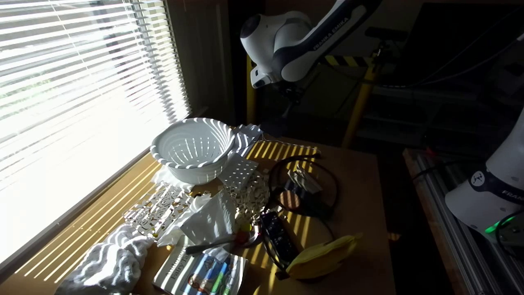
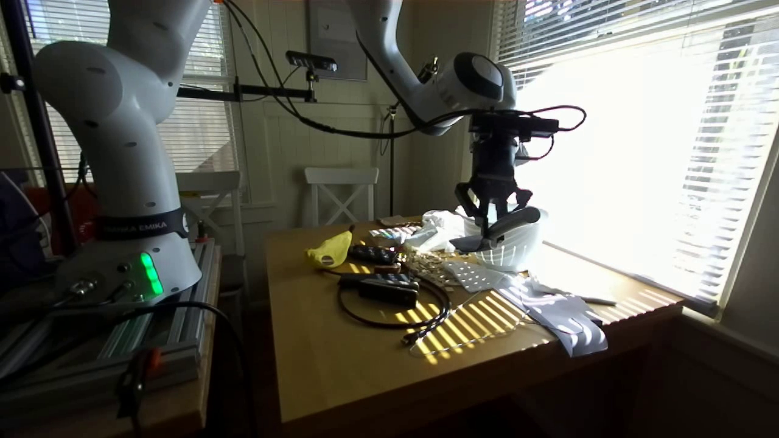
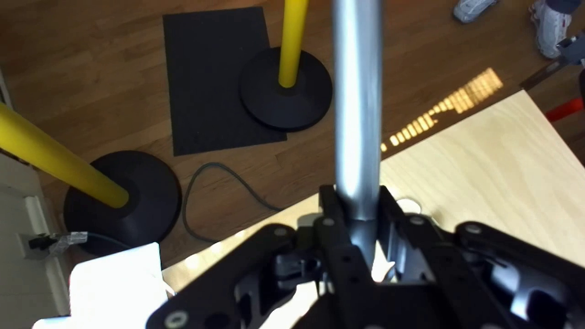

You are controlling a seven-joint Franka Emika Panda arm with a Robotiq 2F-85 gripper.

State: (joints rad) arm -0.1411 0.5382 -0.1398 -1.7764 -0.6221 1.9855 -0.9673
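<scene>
Sunlight through window blinds (image 1: 94, 82) lays bright bars over a wooden table (image 2: 328, 353). In an exterior view the robot arm (image 2: 137, 103) rises from its base (image 2: 131, 267) on the left, where green lights glow, runs out of sight overhead, and comes back into view with its forearm slanting down to the right. At the wrist it bends sharply, so that the gripper (image 2: 485, 226) points down at a slant, raised above the tabletop. Its two fingers (image 3: 330, 237) are clamped on a grey utensil (image 2: 514, 223), which sits tilted in the grip, its thick rounded end higher and to the right; a dark part at its lower left is too shadowed to make out.

From the wrist the utensil shows as a shiny, blurred bar between the fingertips, running off to the far side. Below it the table's edge crosses the view, with wooden floor (image 3: 114, 68) and two yellow posts (image 3: 292, 45) beyond.

In an exterior view the gripper is in deep shadow at the table's far end, right of a white bowl (image 1: 196, 175) and apart from it. A yellow banana (image 2: 331, 248) lies on the far left of the table in an exterior view.
</scene>
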